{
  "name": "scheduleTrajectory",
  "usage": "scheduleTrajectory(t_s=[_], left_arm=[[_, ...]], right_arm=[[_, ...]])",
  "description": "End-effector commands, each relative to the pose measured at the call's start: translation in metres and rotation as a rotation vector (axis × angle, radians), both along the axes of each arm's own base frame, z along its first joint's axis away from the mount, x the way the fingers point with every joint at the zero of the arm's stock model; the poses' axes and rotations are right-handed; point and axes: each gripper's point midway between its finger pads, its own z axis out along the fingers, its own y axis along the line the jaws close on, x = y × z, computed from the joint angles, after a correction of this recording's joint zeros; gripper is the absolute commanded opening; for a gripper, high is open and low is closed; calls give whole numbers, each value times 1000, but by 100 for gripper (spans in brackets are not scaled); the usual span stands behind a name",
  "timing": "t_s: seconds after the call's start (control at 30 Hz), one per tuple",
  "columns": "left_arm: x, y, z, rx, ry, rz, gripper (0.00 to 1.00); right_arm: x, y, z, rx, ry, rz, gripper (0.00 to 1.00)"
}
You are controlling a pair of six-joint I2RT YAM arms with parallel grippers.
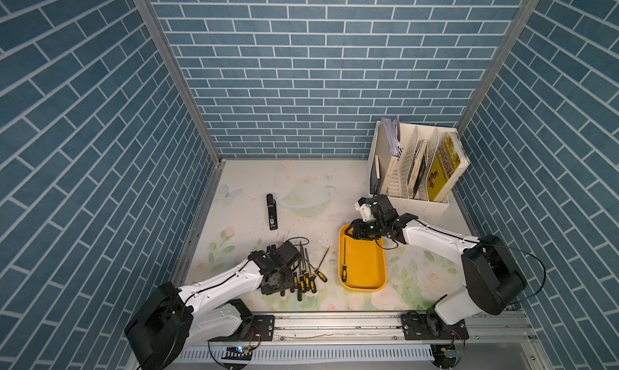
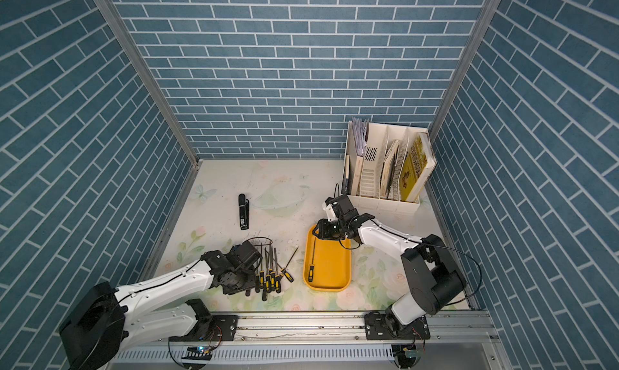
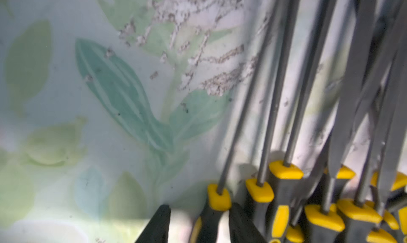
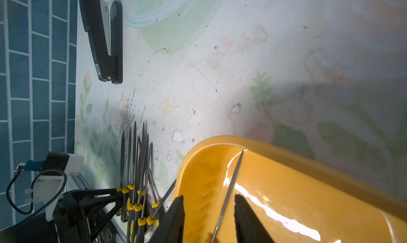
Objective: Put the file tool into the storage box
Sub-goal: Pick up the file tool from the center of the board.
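Setting: A flower-printed table (image 1: pixel 301 184), seen from above in both top views.

Yellow tray: The yellow tray (image 1: pixel 368 267) (image 2: pixel 331 267) sits right of centre in the lower half of the frame. Its long side runs away from the camera.

File: One file (image 1: pixel 344 261) (image 2: pixel 312 261) with a black-and-yellow handle lies flat inside the tray along its left wall. The handle points toward the camera and the tip toward the far end.

Right hand: The right hand (image 1: pixel 365 231) (image 4: pixel 208 196) hangs over the far end of the tray, fingers narrowly parted. In the wrist view the file's thin shaft (image 4: pixel 229 191) runs between them, apart from both.

Left hand: The left hand (image 1: pixel 278 284) (image 3: pixel 199 224) is low at the left edge of the loose tools. In the wrist view its fingers (image 3: pixel 158 224) stand narrowly apart on either side of the outermost handle. Pale table shows in the gap on each side, so nothing is pinched at the tips.

Bundle of files: The bundle of files (image 1: pixel 306 274) (image 2: pixel 269 274) (image 3: pixel 286 120) lies left of the tray at lower centre, handles toward the camera.

Slanted file: A slanted file (image 1: pixel 322 262) lies between the bundle and the tray, apart from the tray.

Stapler: A black stapler (image 1: pixel 271 211) (image 4: pixel 103 37) lies alone left of centre, farther back than the bundle.

Book rack: A white book rack (image 1: pixel 418 205) holding books stands at right rear, behind the right hand.
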Motion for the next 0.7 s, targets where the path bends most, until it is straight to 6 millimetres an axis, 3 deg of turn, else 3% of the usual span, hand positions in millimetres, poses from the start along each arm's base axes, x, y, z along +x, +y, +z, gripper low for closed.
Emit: scheduleTrajectory(t_s=[0.0, 0.1, 0.3, 0.4, 0.53, 0.67], left_arm=[[-11, 9, -14, 49, 47, -19, 48], [-12, 10, -16, 64, 56, -25, 45], [-9, 11, -13, 77, 43, -34, 18], [-8, 8, -6, 72, 35, -51, 10], [7, -11, 32, 6, -33, -114, 3], [15, -59, 85, -235, -133, -266, 2]], right_arm=[[-2, -1, -3, -17, -16, 19, 40], [-2, -1, -3, -18, -16, 19, 40], [-2, -1, -2, -15, -18, 16, 40], [-1, 3, 1, 1, -19, 21, 40], [1, 12, 15, 51, -28, 44, 41], [1, 29, 46, 168, -65, 98, 48]])
